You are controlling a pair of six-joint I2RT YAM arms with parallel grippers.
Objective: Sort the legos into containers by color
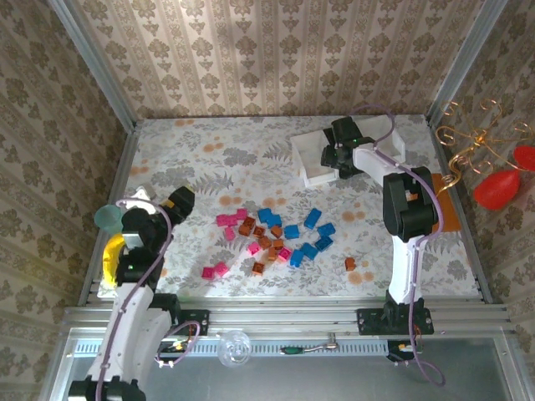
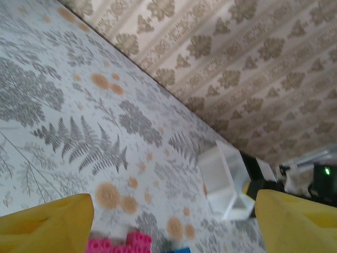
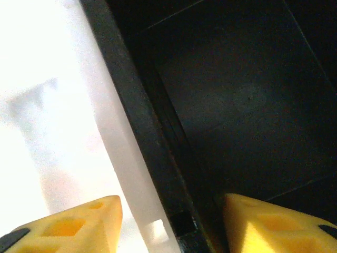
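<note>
Pink (image 1: 228, 220), blue (image 1: 303, 230) and orange-brown legos (image 1: 264, 241) lie scattered mid-table; two pink ones (image 1: 215, 270) and one orange-brown one (image 1: 350, 263) sit apart. The containers stand at the back right: a white tray (image 1: 311, 159), a black tray mostly under my right gripper (image 1: 338, 160), and a second white tray (image 1: 391, 144). In the right wrist view the right gripper (image 3: 171, 211) is open, its fingers straddling the adjoining walls of the white tray (image 3: 47, 116) and the black tray (image 3: 237, 95). The left gripper (image 1: 180, 200) is open and empty left of the pile, with pink legos (image 2: 118, 245) just ahead.
A flat orange-brown mat (image 1: 445, 213) lies at the right edge behind the right arm. Red ornaments on gold wire (image 1: 500, 185) hang in front of the right wall. A yellow object (image 1: 112, 251) and a teal one (image 1: 107, 217) sit at the left edge. Patterned walls enclose the table.
</note>
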